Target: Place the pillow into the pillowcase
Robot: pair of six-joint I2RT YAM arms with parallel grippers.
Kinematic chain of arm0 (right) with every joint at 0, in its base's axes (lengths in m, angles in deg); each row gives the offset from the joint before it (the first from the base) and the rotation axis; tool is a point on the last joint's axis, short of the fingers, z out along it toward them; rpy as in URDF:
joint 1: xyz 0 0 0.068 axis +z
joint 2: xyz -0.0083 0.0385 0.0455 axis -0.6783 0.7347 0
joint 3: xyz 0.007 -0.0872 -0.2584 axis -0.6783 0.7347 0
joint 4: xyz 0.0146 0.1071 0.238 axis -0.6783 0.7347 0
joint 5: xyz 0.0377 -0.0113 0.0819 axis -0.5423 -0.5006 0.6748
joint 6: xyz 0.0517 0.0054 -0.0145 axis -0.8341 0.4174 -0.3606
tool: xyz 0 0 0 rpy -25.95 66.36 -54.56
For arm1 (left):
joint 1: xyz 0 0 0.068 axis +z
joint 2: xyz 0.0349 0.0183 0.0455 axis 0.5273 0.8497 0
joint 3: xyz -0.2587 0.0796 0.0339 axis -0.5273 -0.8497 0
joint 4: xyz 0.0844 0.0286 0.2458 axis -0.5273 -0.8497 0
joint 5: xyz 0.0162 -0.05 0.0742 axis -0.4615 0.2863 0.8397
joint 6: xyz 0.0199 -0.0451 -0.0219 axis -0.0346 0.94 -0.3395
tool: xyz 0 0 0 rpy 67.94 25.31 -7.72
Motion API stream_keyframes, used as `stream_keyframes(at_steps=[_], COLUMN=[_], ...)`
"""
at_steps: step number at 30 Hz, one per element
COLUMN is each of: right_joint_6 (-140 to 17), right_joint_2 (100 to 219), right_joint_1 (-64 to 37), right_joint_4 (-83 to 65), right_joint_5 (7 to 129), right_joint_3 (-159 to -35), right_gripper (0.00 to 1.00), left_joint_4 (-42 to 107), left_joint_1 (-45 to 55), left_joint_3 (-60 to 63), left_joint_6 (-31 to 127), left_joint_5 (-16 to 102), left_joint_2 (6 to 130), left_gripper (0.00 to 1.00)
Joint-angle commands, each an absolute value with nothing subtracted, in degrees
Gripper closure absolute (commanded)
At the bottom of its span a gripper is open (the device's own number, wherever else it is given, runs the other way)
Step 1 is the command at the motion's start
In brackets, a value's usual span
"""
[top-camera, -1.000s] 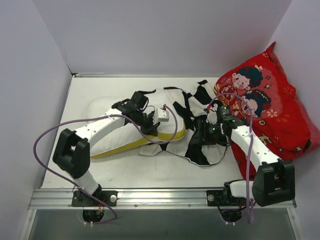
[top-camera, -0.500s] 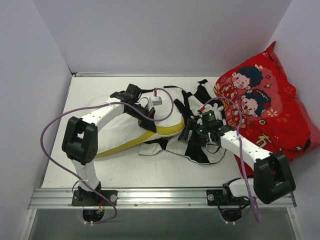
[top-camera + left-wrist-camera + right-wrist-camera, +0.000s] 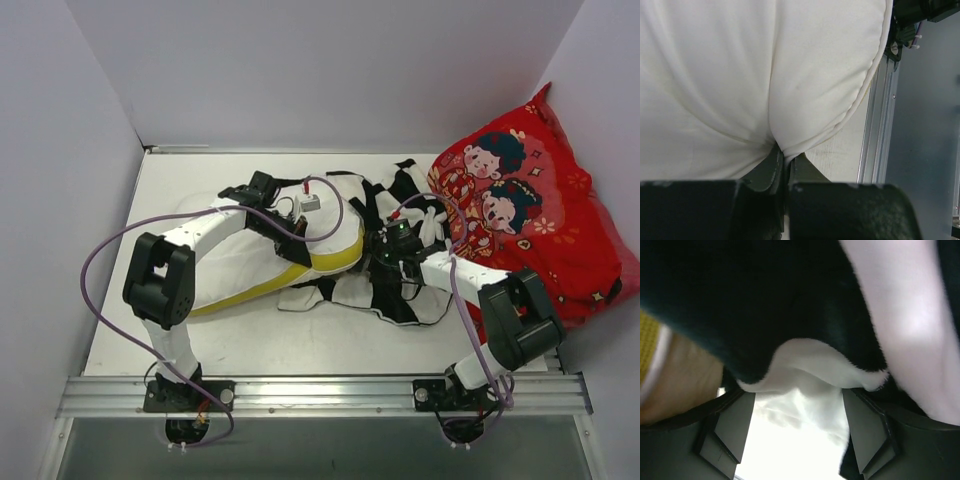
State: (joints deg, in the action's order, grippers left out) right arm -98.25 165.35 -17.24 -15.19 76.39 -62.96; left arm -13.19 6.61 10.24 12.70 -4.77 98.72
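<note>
Your left end effector [image 3: 784, 157] clamps a pinched fold of the soft, puffy cream pillow [image 3: 740, 75], centred on the worktop [image 3: 300, 345]; your right end effector [image 3: 795, 415] gapes, limp checkered pillowcase [image 3: 765, 300] sagging into the gap.

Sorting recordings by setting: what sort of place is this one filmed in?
Probably a lab test booth: a white table boxed in by plain pale walls, with the left arm and right arm mounted on a metal rail at its near edge.
</note>
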Motion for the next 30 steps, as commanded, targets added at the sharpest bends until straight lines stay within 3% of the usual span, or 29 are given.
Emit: stream_keyframes(at_steps=[1,6,9,12,13,15,23,30], right_joint_6=[-99.0,-99.4,-100.1,-99.9,-98.3,-96.0,-87.8,-87.7], right_joint_2=[165.7,164.4,167.9,170.2,170.3,168.4,149.9,145.8], right_joint_1=[-15.6,-13.3,-13.4,-15.2,-15.7,-17.0,-16.2,-14.0], right_joint_4=[-20.0,-17.6,-18.3,-17.8,-17.3,-12.9,-3.7,-1.4], right_joint_5=[76.6,74.7,73.5,74.8,75.9,78.4,86.6,93.3], right_joint_3=[-67.3,-67.5,-68.0,-69.4,-69.8,-70.9,-66.5,-65.7], right_gripper=[0.29,0.24,0.26,0.67,0.86,0.98,1.0,1.0], left_joint_4=[-12.3,-11.5,-11.0,-10.9,-10.8,-10.2,-3.9,-2.2], left_joint_1=[7.2,8.0,8.0,8.0,7.9,8.0,4.2,-2.9], left_joint_3=[9.5,9.0,8.5,8.5,8.5,8.4,8.2,2.8], left_joint_6=[15.0,15.4,15.6,16.1,16.2,16.7,18.6,19.0], left_joint_5=[-9.6,-10.0,-10.1,-8.0,-7.0,-1.9,15.2,14.0], left_joint_2=[96.9,96.7,96.7,96.7,96.8,96.8,99.7,98.1], left_gripper=[1.0,1.0,1.0,1.0,1.0,1.0,1.0,1.0])
